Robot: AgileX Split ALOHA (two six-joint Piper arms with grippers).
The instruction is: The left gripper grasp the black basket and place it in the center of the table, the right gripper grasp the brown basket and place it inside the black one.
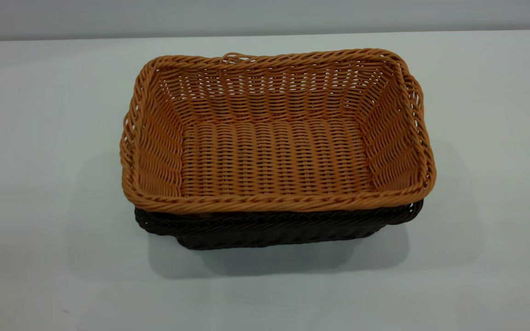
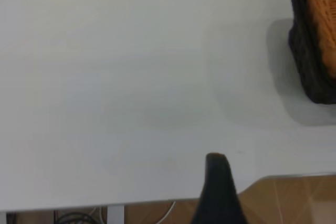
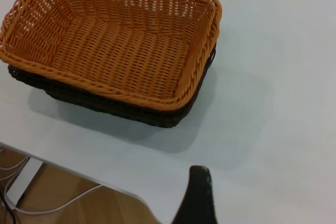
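While the big white table point(image 1: 39, 161) is stretching wide under everything, the 2 baskets are sitting stacked near its middle. The brown basket point(image 1: 274, 156) is resting inside the black basket point(image 1: 265, 230), and only the black rim and a bit of its side are peeking out below. Both are sitting upright. My left gripper point(image 2: 218, 182) is hanging over the table edge, well apart from the baskets, holding nothing. My right gripper point(image 3: 197, 195) is hanging over the same edge, near the baskets but not touching them, holding nothing too. I am only seeing 1 dark finger of each, so I cannot tell how wide my fingers are opening.
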